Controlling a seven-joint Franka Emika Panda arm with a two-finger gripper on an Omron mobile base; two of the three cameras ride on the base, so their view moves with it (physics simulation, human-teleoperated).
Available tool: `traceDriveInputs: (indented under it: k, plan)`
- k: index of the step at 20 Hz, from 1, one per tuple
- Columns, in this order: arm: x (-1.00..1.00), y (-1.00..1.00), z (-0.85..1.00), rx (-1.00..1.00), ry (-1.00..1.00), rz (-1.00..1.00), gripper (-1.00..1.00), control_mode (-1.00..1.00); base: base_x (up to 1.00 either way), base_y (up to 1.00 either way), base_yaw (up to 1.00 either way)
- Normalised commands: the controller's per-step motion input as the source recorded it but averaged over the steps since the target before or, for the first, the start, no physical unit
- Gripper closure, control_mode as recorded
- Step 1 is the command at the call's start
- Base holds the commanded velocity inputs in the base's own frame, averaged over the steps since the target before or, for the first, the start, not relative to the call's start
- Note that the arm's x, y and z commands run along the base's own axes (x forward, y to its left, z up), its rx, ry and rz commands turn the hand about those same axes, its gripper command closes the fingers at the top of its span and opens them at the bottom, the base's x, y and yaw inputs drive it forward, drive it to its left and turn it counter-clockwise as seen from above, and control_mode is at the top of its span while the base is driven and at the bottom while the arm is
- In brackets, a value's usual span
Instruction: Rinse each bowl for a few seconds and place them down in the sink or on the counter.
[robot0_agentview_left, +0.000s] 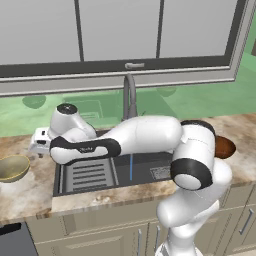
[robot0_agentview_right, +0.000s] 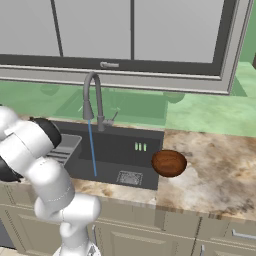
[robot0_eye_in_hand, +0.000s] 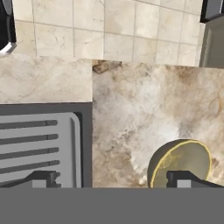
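Note:
The olive-gold bowl (robot0_agentview_left: 13, 168) sits on the counter (robot0_agentview_left: 30, 192) left of the sink (robot0_agentview_left: 150, 167). In the hand view this bowl (robot0_eye_in_hand: 180, 161) lies low at the right, just behind the right fingertip (robot0_eye_in_hand: 189, 179). My gripper (robot0_eye_in_hand: 116, 180) is open and holds nothing; its jaws stand wide above the sink's left edge. The hand (robot0_agentview_left: 38, 142) reaches out over the sink's left end, short of the bowl. The dark reddish-brown bowl (robot0_agentview_right: 169, 163) rests on the counter at the sink's right rim, and in the left base view this bowl (robot0_agentview_left: 226, 147) is partly hidden by my arm.
A thin blue stream of water (robot0_agentview_right: 92, 150) runs from the curved grey faucet (robot0_agentview_right: 93, 97) into the basin. The grey slotted tray (robot0_eye_in_hand: 39, 146) fills the sink's left part. Beyond the counter's front edge lies the tiled floor (robot0_eye_in_hand: 109, 30). A window spans the wall behind.

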Motion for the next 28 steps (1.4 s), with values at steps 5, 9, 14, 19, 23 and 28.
traceDriveInputs:
  k: [5,9,14,19,23,28]
  plan:
    - [0.12,0.22,-0.13,0.03,0.0,-0.02,-1.0,-1.0,0.0,0.0,0.0]
    - [0.12,0.24,-0.15,0.04,0.0,-0.02,-1.0,-1.0,0.0,0.0,0.0]
    - [0.12,0.24,-0.14,0.03,0.01,-0.02,-1.0,-1.0,0.0,0.0,0.0]
    - [0.1,0.21,-0.14,0.01,0.01,-0.01,-1.0,-1.0,0.0,0.0,0.0]
    - [0.11,0.21,-0.12,0.0,0.02,-0.01,-1.0,-1.0,0.0,0.0,0.0]
    - [0.11,0.2,-0.04,0.0,0.01,-0.01,-1.0,-1.0,0.0,0.0,0.0]
